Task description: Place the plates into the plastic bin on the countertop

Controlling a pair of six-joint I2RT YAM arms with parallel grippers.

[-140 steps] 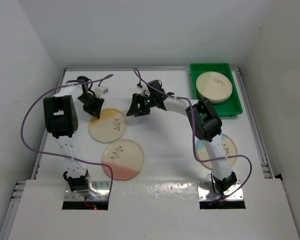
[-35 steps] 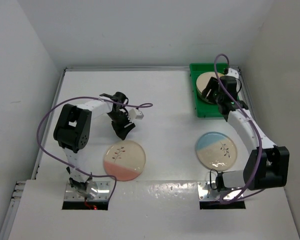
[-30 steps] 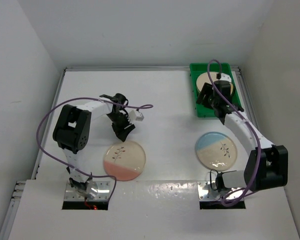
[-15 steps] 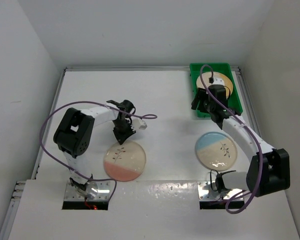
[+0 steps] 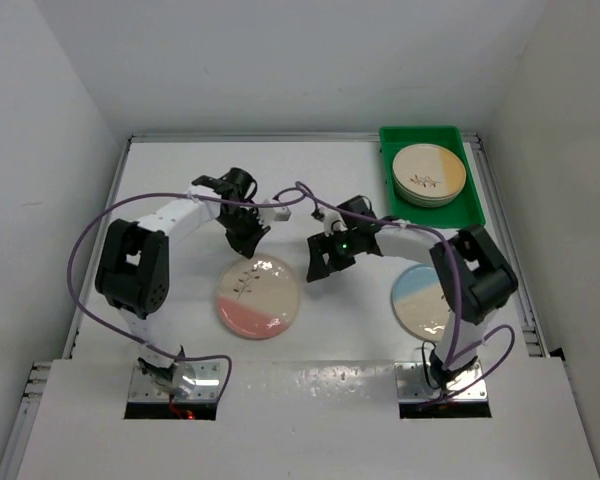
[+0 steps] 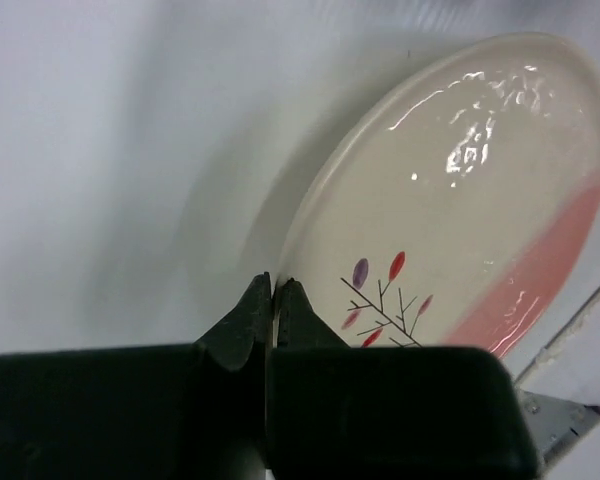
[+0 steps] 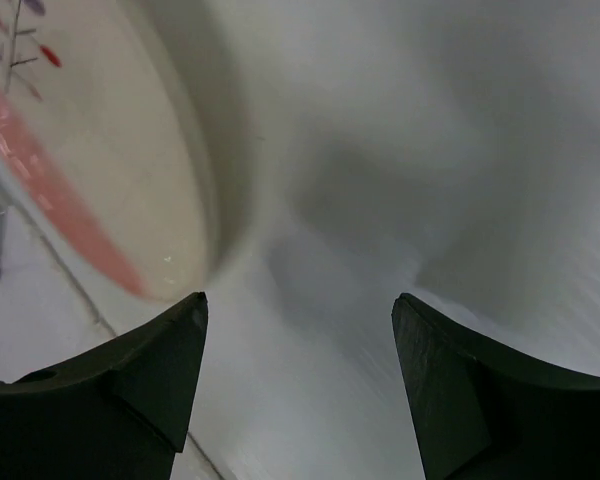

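Plates [image 5: 429, 173] lie stacked in the green bin [image 5: 445, 213] at the far right of the white surface [image 5: 170, 180]. Two more are outside it. A blue-segment plate [image 5: 425, 305] sits flat near the right arm's base, and a pink-segment plate [image 5: 259, 298] sits between the arms. The left gripper [image 6: 273, 296] is pinched shut on the pink plate's far rim, with a finger on each face of the lip. In the wrist view the plate appears tilted, its gripped edge raised, probably to open room underneath. The right gripper [image 5: 318, 262] hangs just beside the plate's right edge, jaws spread wide and holding nothing. It looks set to take the plate, since the bin lies on that arm's side.
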